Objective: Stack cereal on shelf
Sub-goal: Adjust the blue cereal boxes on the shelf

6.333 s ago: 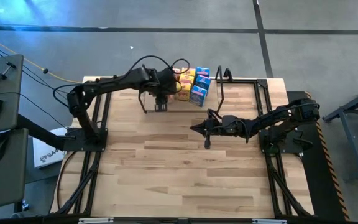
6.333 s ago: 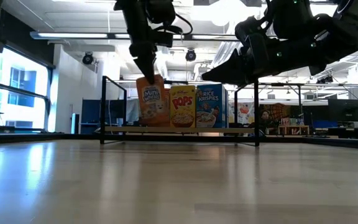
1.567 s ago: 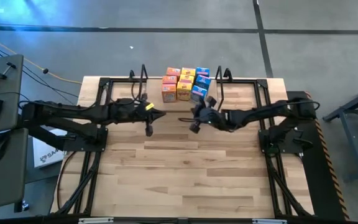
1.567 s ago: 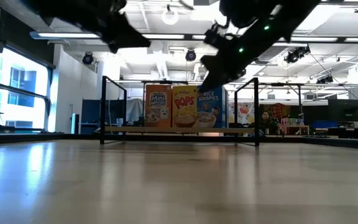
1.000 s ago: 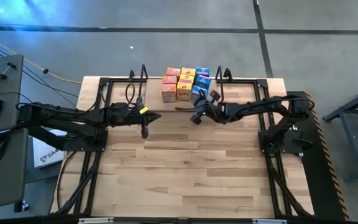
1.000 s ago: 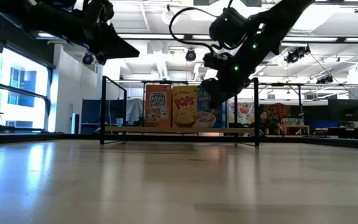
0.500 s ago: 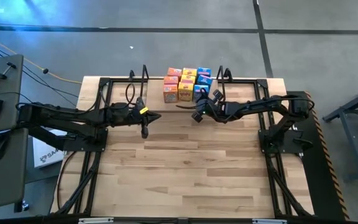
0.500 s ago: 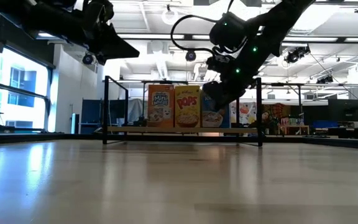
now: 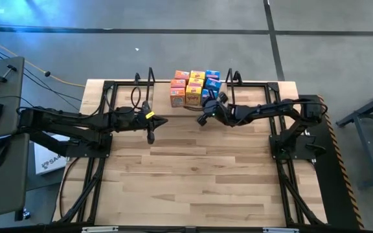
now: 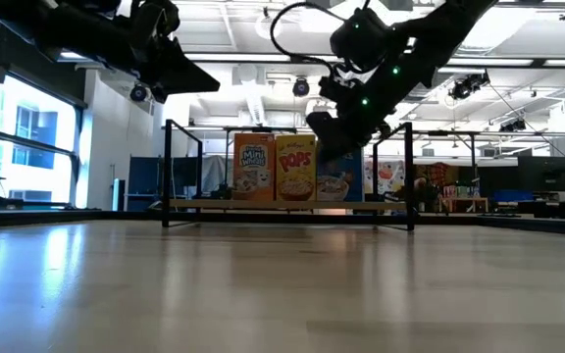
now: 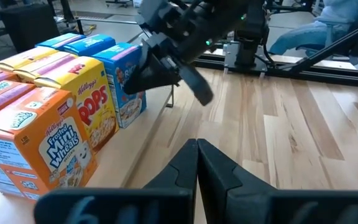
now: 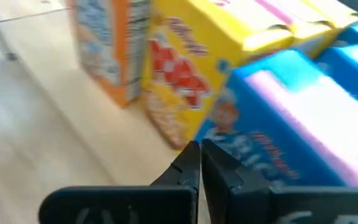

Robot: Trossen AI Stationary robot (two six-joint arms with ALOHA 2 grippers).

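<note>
Right arm at the cereal block on the shelf, left arm parked.

Tabletop (image 9: 193,175) bare in front. Shelf (image 10: 287,204) sits at the far edge, black wire frames at both ends. Cereal boxes (image 9: 195,86) stand upright, packed in rows between the frames: orange (image 10: 253,167), yellow (image 10: 295,167), blue (image 11: 128,78) across the front row. Right pincer (image 9: 203,118) is pressed together, holding nothing, tip right at the front of the blue box at the right end of the block; touching or just short, can't tell. Boxes lie beyond it toward the far edge, long axis vertical. Left pincer (image 9: 151,135) also pressed together, empty, hanging over the tabletop well short of the shelf, so the right arm is nearer. Judgement: stacking looks done; any next move is a nudge to square the blue box. Right-hand wire frame (image 9: 228,84) stands close beside that arm, only obstacle.
</note>
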